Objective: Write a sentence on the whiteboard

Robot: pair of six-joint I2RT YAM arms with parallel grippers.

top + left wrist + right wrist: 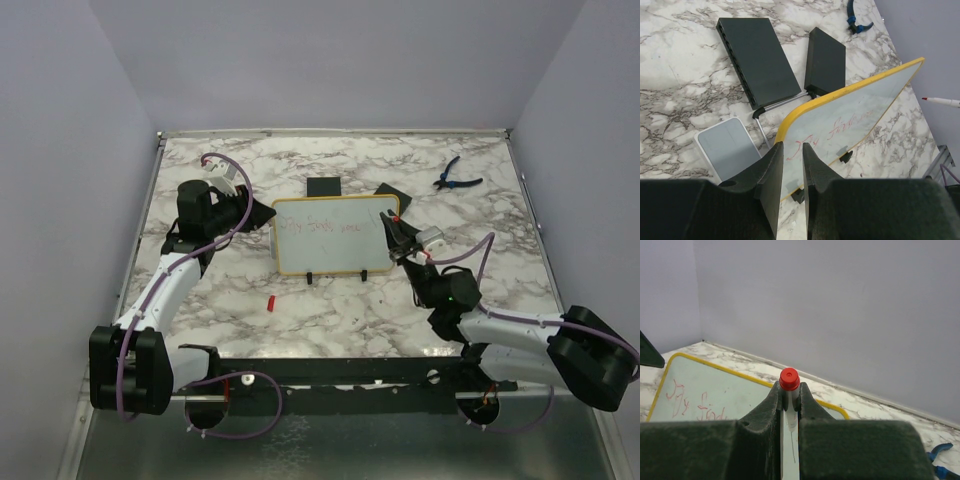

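Two tools: both are clenched. The left tool (792, 150) pinches the board's edge and the right tool (789, 387) grips a marker.
Whiteboard: the whiteboard (335, 255) stands near the middle of the desk (330, 320) on its two small black feet, its white face turned toward the arm bases.
Left hold: the yellow frame at the board's left end runs between the left fingers (771, 190). We judge this grip steadies a light board that could slide or tip under the marker's push.
Marker: the marker (790, 427) lies lengthwise between the right fingers, a red end poking past them. We take the tight hold as a way to make the strokes follow the wrist.
Marker position: in the left wrist view it sits just beside the board's right end, apart from the surface; more than that we cannot tell.
Sentence: the sentence (322, 229) is one faint red scribbled line across the upper part of the white face, starting near the left edge.
Progress: the writing spans most of the width and the marker is off to the right, so we judge the line done or nearly so.
Red piece: a small red piece (270, 301) lies on the desk in front of the board — possibly the marker's cap, but too small to be sure.
Behind the board: black boxes (757, 60) sit close to it and blue-handled pliers (458, 178) sit well apart from the work.
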